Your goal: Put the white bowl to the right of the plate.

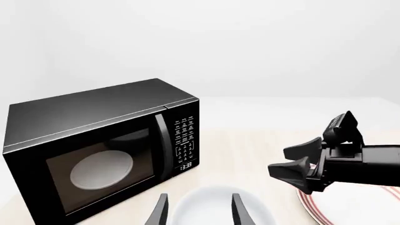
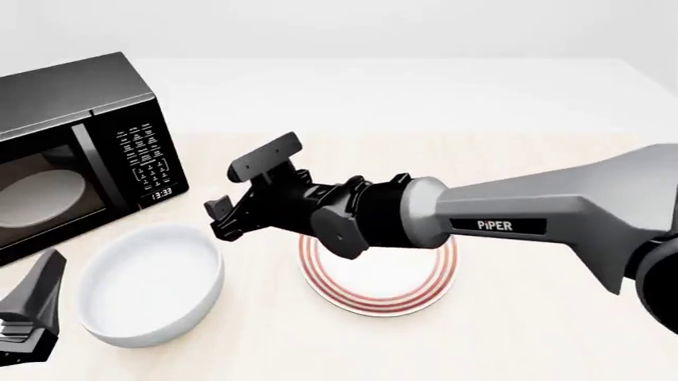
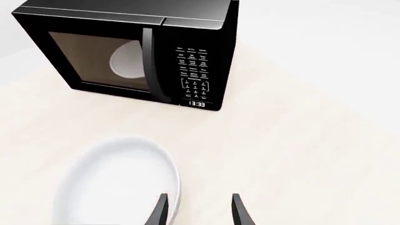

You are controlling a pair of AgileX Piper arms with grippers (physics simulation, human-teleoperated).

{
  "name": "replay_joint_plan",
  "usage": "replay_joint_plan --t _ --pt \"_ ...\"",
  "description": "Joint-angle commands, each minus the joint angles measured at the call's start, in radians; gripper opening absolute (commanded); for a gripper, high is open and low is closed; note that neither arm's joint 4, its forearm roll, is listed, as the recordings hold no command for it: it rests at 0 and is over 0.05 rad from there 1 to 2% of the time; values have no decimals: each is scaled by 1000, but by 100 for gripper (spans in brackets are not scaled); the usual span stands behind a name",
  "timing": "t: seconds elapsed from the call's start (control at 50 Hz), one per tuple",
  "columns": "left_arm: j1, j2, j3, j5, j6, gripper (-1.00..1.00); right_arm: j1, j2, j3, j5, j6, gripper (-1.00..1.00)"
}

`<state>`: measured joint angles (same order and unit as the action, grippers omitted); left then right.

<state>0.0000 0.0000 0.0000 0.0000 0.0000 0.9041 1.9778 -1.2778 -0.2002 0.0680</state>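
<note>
The white bowl (image 2: 148, 287) sits on the table in front of the microwave, to the left of the plate (image 2: 424, 290). The plate is flat with red rings, and my right arm covers much of it. My right gripper (image 2: 215, 221) hangs open just above the bowl's far right rim, nothing between its fingers; in the right wrist view the bowl (image 3: 115, 180) lies beside one open finger (image 3: 160, 210). My left gripper (image 2: 35, 309) is at the near left corner, open. Its wrist view shows the bowl (image 1: 212, 199) beyond its fingers, the right gripper (image 1: 278, 161) and the plate (image 1: 353, 208).
A black microwave (image 2: 63, 151) with its door shut stands at the far left, close behind the bowl, the white bowl's reflection visible in the glass. Bare light table stretches to the right of the plate and toward the far edge.
</note>
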Motion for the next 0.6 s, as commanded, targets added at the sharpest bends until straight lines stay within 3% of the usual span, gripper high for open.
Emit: replay_joint_plan --t 0.02,0.2,0.22,0.26,0.3,0.4,0.6 --pt "0 0 0 0 0 100 45 55 -42 18 34 100" --pt "0 0 0 0 0 100 54 82 -62 29 47 100" --pt "0 0 0 0 0 100 71 87 -59 24 107 100" --pt "0 0 0 0 0 100 62 97 -66 32 77 100" --pt "0 0 0 0 0 100 73 90 -55 20 100 100" --pt "0 0 0 0 0 100 74 112 -62 33 94 100" --pt "0 0 0 0 0 100 52 128 -48 34 158 100"
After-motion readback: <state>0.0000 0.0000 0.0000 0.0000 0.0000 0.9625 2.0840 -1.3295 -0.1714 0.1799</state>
